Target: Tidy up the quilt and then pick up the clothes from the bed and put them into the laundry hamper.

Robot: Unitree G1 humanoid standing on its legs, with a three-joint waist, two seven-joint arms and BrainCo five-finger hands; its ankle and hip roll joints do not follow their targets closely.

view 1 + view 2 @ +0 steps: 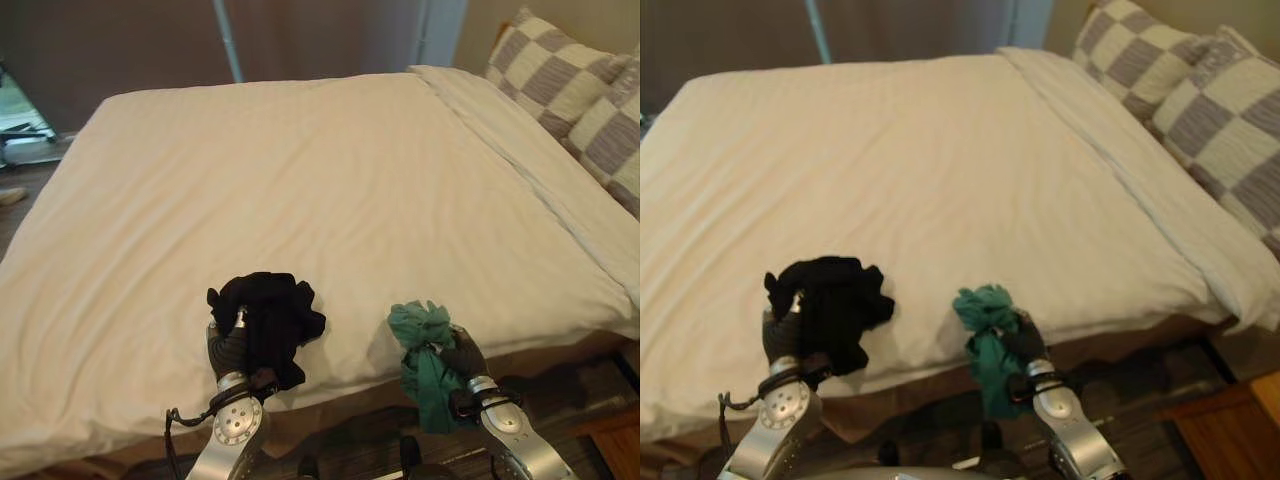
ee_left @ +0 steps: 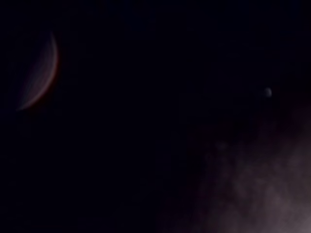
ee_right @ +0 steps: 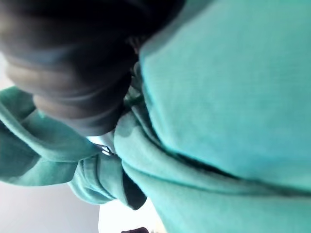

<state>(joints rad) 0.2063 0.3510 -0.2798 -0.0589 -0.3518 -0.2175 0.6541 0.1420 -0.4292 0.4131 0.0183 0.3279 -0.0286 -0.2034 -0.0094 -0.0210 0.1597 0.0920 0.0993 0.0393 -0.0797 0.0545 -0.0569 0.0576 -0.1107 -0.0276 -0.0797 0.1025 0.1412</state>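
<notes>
We have both garments off the quilt (image 1: 300, 170), which lies smooth and flat across the bed (image 1: 520, 350), with the checked pillows (image 1: 560, 75) at its head. Our left hand (image 1: 228, 345) has its fingers clenched around the black garment (image 1: 270, 315), bunched into a loose ball at the near edge of the bed; our right hand (image 1: 462, 352) grasps the green garment (image 1: 425, 350), its fingers closed on the middle of the bundle, so that a crumpled tuft stands above the hand and a longer tail hangs down past the mattress edge. The right wrist view shows folds of the green cloth pressed right against the hand. We judge both pieces to be light, soft and limp: they will not slip as a rigid thing does, but they will sag, trail and swing, and a loose end could catch on the bed frame or drag on the floor. A hold gathered through the bulk of the cloth, as we have now, seems sound; the hanging green tail is the part to watch. No hamper appears before us, so we reckon that carrying and dropping both bundles into it is what remains.
</notes>
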